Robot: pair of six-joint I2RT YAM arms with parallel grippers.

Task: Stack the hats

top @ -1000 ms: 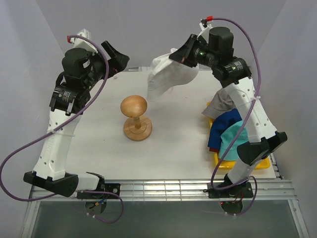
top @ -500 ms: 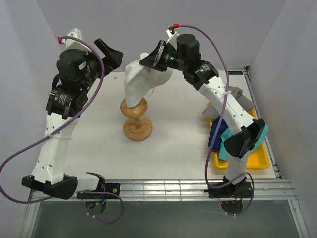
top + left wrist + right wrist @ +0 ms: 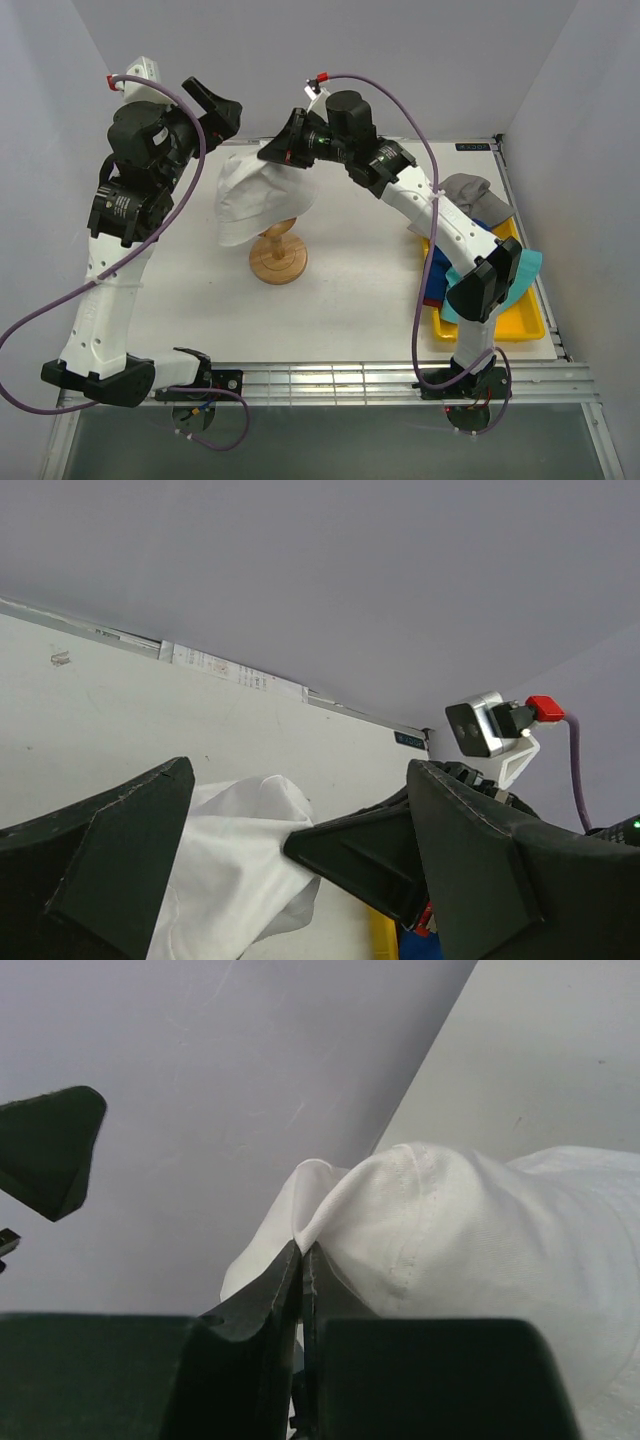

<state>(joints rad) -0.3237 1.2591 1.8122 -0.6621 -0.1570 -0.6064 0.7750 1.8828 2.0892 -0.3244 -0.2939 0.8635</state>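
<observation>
My right gripper (image 3: 268, 155) is shut on the top of the white hat (image 3: 255, 198) and holds it draped over the round top of the wooden stand (image 3: 277, 256). In the right wrist view the closed fingertips (image 3: 302, 1256) pinch a fold of the white hat (image 3: 480, 1230). My left gripper (image 3: 222, 108) is open and empty, raised just left of the right gripper; its view shows the white hat (image 3: 240, 870) below. The grey hat (image 3: 470, 192), navy hat (image 3: 433, 275) and teal hat (image 3: 525, 270) lie on the yellow tray (image 3: 530, 325). The dark red hat is hidden.
The tray sits at the table's right edge, partly behind the right arm. The stand's round base (image 3: 278, 262) rests on the white table near the middle. Grey walls close in the back and sides.
My right gripper carried the white hat leftward from the back right and lowered it over the stand's top. The left arm shifted slightly up and to the left.
</observation>
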